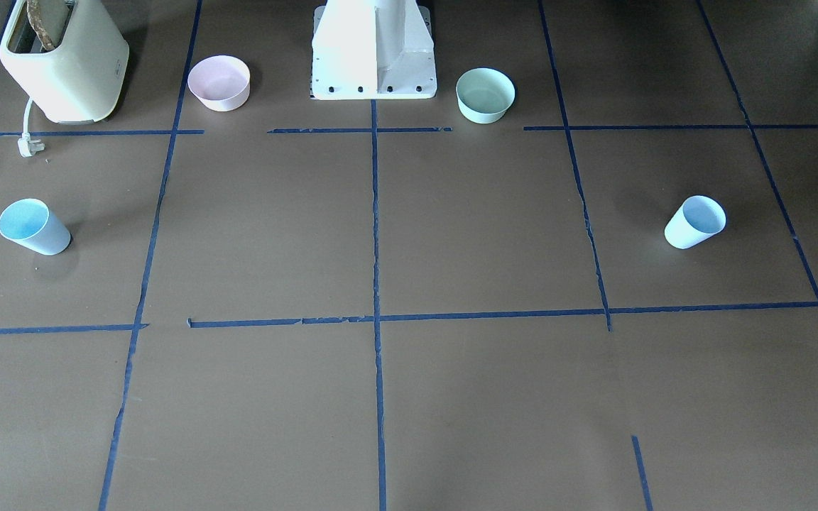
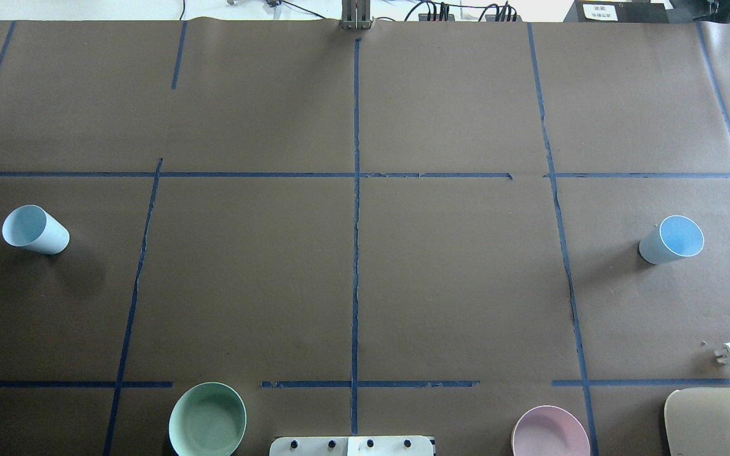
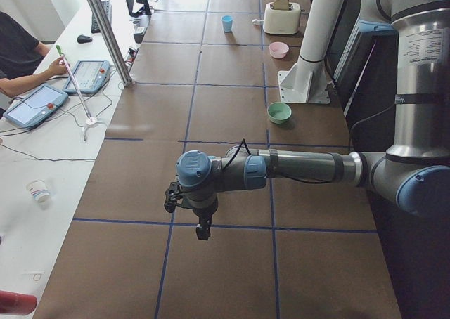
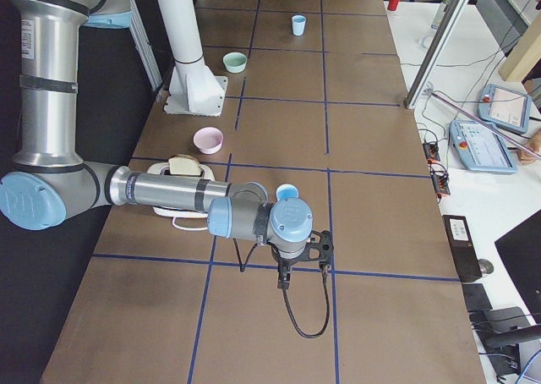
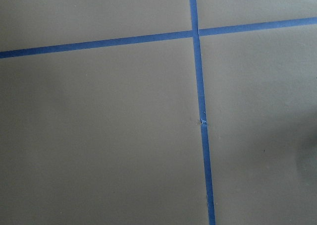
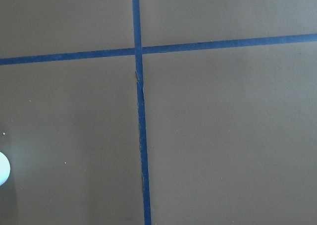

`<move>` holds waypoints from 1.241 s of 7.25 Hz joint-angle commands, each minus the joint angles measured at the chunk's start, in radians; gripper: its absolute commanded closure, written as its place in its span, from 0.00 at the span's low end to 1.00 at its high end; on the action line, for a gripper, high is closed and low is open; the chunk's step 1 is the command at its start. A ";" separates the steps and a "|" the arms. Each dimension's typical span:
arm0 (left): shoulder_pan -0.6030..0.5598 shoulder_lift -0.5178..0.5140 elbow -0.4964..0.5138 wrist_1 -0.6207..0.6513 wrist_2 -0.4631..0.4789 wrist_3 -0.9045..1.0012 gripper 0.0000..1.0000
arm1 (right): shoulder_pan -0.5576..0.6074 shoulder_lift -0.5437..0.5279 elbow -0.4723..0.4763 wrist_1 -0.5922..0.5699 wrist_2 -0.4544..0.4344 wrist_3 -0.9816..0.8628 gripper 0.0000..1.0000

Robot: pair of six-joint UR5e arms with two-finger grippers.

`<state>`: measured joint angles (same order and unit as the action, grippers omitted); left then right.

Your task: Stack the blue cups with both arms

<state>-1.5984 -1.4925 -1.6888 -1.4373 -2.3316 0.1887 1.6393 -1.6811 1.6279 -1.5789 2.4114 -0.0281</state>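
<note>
Two pale blue cups stand upright and far apart on the brown table. One cup (image 2: 34, 230) (image 1: 694, 221) is on my left side. The other cup (image 2: 672, 239) (image 1: 33, 227) is on my right side. Neither gripper shows in the overhead or front views. The left gripper (image 3: 203, 229) hangs over the table's near end in the exterior left view. The right gripper (image 4: 284, 279) hangs just in front of the right cup (image 4: 287, 192) in the exterior right view. Both grippers are open. Both wrist views show only table and tape, except for the edge of a cup in the right one.
A mint-green bowl (image 2: 207, 419) and a pink bowl (image 2: 550, 434) flank the white pedestal (image 1: 373, 50). A cream toaster (image 1: 68, 64) with bread and a loose plug (image 1: 28, 145) sits on my right. Blue tape lines grid the table. An operator sits beside the table (image 3: 21, 59).
</note>
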 commanded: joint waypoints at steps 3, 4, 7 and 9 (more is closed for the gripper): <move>0.000 0.000 0.000 -0.002 0.000 0.005 0.00 | 0.002 0.000 0.003 0.000 0.000 0.001 0.00; 0.000 0.000 0.000 -0.002 0.000 0.005 0.00 | 0.002 0.003 0.003 0.000 0.000 0.001 0.00; 0.000 0.000 0.000 -0.018 0.000 0.000 0.00 | 0.002 0.012 0.006 0.000 0.003 0.001 0.00; 0.000 0.000 0.000 -0.018 -0.002 0.002 0.00 | 0.002 0.024 0.018 0.000 0.003 0.002 0.00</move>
<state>-1.5984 -1.4926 -1.6889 -1.4546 -2.3326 0.1893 1.6414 -1.6616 1.6411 -1.5785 2.4143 -0.0266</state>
